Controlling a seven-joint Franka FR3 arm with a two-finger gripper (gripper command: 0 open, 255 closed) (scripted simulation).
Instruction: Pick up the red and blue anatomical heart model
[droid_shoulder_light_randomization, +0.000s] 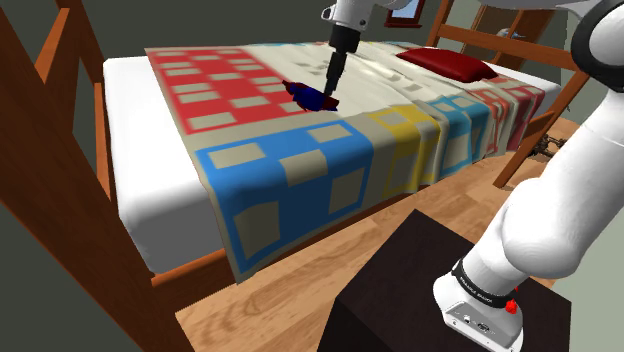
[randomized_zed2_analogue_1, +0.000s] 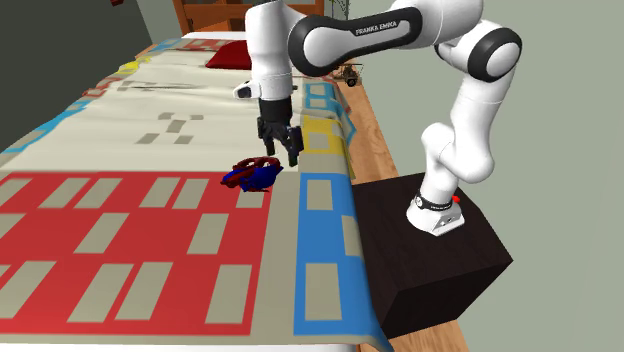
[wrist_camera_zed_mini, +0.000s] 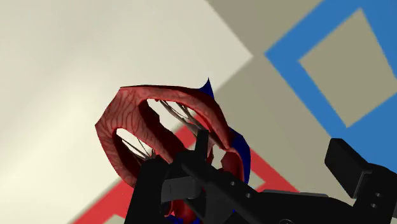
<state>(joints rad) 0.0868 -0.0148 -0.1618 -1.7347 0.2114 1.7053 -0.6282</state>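
Gripper (randomized_zed2_analogue_1: 284, 150), jaws apart, at heart model (randomized_zed2_analogue_1: 252, 174) amid open quilt (randomized_zed2_analogue_1: 150, 130).

The white arm (randomized_zed2_analogue_1: 360, 40) rises from its base, folds back at the elbow and runs nearly level across the top of the second exterior view, where the wrist (randomized_zed2_analogue_1: 272, 70) turns straight down. At its end the black gripper (randomized_zed2_analogue_1: 281, 150) hangs low and points downward, perhaps leaning a touch off vertical, though the shoulder view is too distant to settle that. Its two fingers (wrist_camera_zed_mini: 353, 170) stand wide apart, neither pad meeting the other.
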